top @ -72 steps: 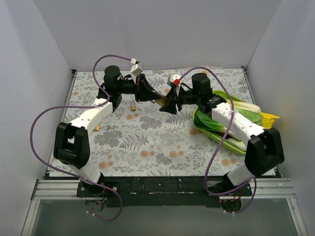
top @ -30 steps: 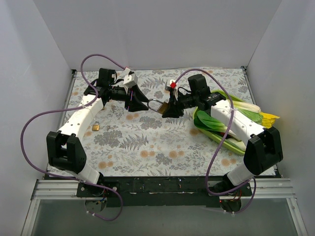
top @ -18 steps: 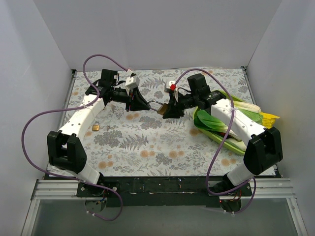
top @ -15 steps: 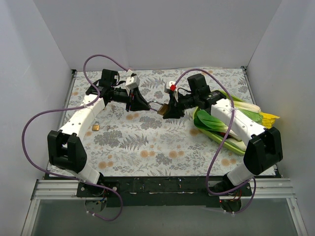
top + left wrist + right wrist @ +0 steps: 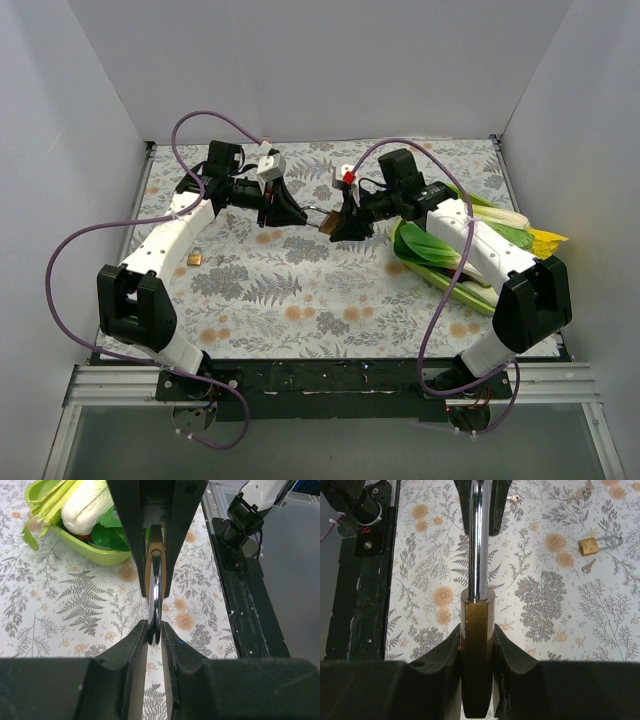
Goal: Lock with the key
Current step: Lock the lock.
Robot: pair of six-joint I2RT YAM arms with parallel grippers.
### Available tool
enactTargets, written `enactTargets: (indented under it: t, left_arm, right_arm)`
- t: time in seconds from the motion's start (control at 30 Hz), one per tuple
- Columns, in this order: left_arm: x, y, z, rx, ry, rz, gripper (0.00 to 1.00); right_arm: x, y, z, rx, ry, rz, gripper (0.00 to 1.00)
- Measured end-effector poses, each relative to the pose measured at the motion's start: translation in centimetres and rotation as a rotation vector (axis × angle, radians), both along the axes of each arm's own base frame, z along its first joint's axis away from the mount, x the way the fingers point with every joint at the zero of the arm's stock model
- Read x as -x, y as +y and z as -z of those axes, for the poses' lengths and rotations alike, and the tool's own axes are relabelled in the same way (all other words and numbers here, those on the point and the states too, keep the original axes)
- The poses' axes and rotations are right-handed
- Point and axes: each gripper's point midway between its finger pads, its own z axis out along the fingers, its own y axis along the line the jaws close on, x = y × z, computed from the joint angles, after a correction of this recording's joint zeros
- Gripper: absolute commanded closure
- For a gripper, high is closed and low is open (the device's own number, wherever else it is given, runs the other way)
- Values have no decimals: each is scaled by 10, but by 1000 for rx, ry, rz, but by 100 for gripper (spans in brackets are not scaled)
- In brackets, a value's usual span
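Note:
A brass padlock (image 5: pixel 327 227) hangs in the air between my two grippers above the middle of the table. My right gripper (image 5: pixel 477 635) is shut on its brass body (image 5: pixel 478 645). The silver shackle (image 5: pixel 479 540) runs straight away from it into my left gripper (image 5: pixel 155 630), which is still slightly open around the shackle's end (image 5: pixel 155 595). In the top view the left gripper (image 5: pixel 288 212) and the right gripper (image 5: pixel 342 224) face each other. Small keys (image 5: pixel 580 492) lie loose on the cloth, and one more key (image 5: pixel 587 566) lies by a second padlock.
A second, small brass padlock (image 5: pixel 592 545) lies on the flowered cloth; it also shows in the top view (image 5: pixel 194 258) by the left arm. A green tray (image 5: pixel 455 285) of leafy vegetables (image 5: pixel 87 505) stands at the right. Grey walls stand on three sides.
My left gripper has shifted slightly. The right gripper has closed on the brass body and shifted slightly.

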Motion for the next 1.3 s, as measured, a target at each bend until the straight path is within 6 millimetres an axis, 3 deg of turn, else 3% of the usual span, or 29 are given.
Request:
enactTargets:
  t: [0.13, 0.23, 0.27, 0.43, 0.63, 0.93, 1.03, 1.3]
  left_arm:
    - [5, -6, -1, 2, 16, 17, 90]
    - [6, -7, -1, 4, 17, 24, 100]
    - [7, -7, -1, 5, 21, 23, 100]
    - [7, -8, 0, 7, 17, 26, 80]
    - [7, -6, 6, -11, 19, 18, 78]
    - [8, -5, 10, -23, 18, 18, 85]
    - [8, -4, 10, -24, 18, 17, 100]
    - [7, -5, 10, -23, 7, 16, 100]
  right_arm:
    - [1, 6, -1, -3, -4, -16, 99]
    - [3, 8, -1, -2, -4, -21, 99]
    - [3, 8, -1, -3, -5, -21, 99]
    - [3, 8, -1, -3, -7, -21, 99]
    - [3, 8, -2, -4, -11, -23, 99]
    - [2, 8, -2, -5, -25, -29, 99]
    - [2, 8, -2, -5, -26, -29, 99]
    - [1, 9, -4, -11, -12, -16, 99]
